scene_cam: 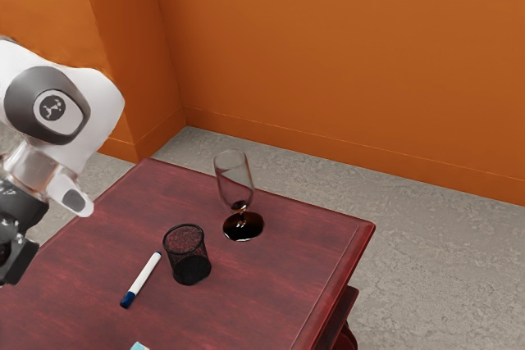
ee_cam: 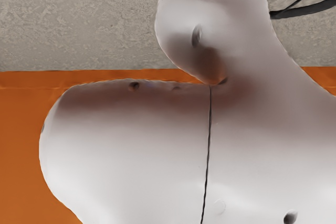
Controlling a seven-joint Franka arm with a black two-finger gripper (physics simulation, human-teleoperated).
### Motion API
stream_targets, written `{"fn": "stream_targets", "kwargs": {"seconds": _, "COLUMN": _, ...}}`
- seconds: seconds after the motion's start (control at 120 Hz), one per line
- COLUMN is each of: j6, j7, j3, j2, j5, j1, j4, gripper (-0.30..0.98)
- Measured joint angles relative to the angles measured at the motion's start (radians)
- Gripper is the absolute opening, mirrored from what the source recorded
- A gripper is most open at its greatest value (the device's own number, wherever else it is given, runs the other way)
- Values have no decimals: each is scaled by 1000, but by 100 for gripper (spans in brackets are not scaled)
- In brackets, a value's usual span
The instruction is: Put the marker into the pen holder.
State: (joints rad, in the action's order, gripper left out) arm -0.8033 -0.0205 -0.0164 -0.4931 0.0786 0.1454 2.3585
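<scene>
My black gripper is at the exterior view's left edge, partly cut off and apart from the marker and the holder. Lying on the dark red table, the marker has a white body and dark blue ends. Close beside it, toward the exterior view's right, the black mesh pen holder stands upright with its mouth up; no pen can be made out inside.
Behind the holder, a clear stemmed glass rises from a dark round base. A light blue object is cut off at the exterior view's lower edge. White arm parts show in the wrist view, with an orange wall beyond.
</scene>
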Motion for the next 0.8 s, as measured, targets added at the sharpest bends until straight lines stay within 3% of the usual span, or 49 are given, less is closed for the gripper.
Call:
{"fn": "stream_targets", "kwargs": {"seconds": 0.1, "j6": -356, "j7": -9, "j3": -7, "j2": 31, "j5": 4, "j1": 11, "j4": -139, "gripper": 69}}
{"fn": "stream_targets", "kwargs": {"seconds": 0.158, "j6": -538, "j7": -16, "j3": 24, "j2": 93, "j5": 0, "j1": 10, "j4": 17, "gripper": 69}}
{"fn": "stream_targets", "kwargs": {"seconds": 0.225, "j6": -780, "j7": -23, "j3": 91, "j2": 253, "j5": 14, "j1": 7, "j4": 147, "gripper": 68}}
{"fn": "stream_targets", "kwargs": {"seconds": 0.383, "j6": -1215, "j7": -27, "j3": 154, "j2": 423, "j5": 26, "j1": 3, "j4": 191, "gripper": 35}}
{"fn": "stream_targets", "kwargs": {"seconds": 0.567, "j6": -1457, "j7": -31, "j3": 172, "j2": 453, "j5": -5, "j1": 2, "j4": 192, "gripper": 18}}
{"fn": "stream_targets", "kwargs": {"seconds": 0.8, "j6": -1585, "j7": -36, "j3": 189, "j2": 499, "j5": -20, "j1": 2, "j4": 196, "gripper": 14}}
